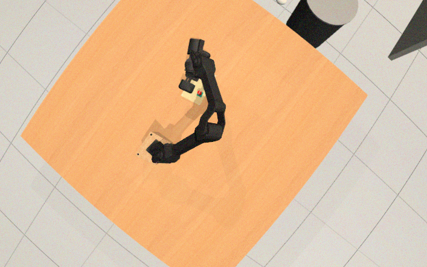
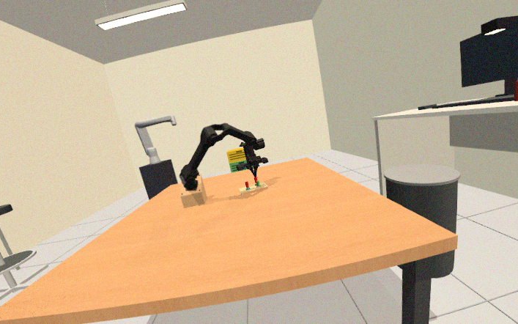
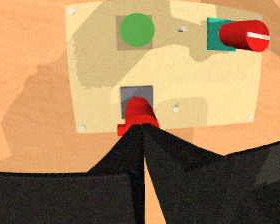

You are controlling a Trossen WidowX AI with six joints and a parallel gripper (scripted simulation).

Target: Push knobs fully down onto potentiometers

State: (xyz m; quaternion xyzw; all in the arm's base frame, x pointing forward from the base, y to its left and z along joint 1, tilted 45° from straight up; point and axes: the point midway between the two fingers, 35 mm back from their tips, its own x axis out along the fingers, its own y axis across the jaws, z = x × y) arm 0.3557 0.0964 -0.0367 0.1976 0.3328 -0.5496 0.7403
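The pale yellow circuit board [image 1: 188, 96] [image 2: 264, 187] [image 3: 91, 102] stands on the table. One red knob [image 3: 140, 111] [image 2: 256, 179] rises over a dark grey potentiometer [image 3: 136, 93]; a small red part juts out at its left in the wrist view. My gripper [image 3: 140, 132] [image 2: 255, 176] is shut, its tips together at the top of this knob, seemingly touching it. The other red knob [image 1: 199, 92] [image 2: 247, 185] [image 3: 236, 35], with a white line on top, stands tall over a teal potentiometer [image 3: 214, 35]. How far either knob is down its shaft is hidden.
A round green part [image 3: 137, 30] [image 2: 258, 183] stands on the board across from my gripper. Small metal pins [image 3: 175, 108] and corner screws [image 3: 72, 11] show on the board. The arm's base block [image 2: 191, 199] stands on the wooden table [image 1: 275, 132] [image 2: 253, 241].
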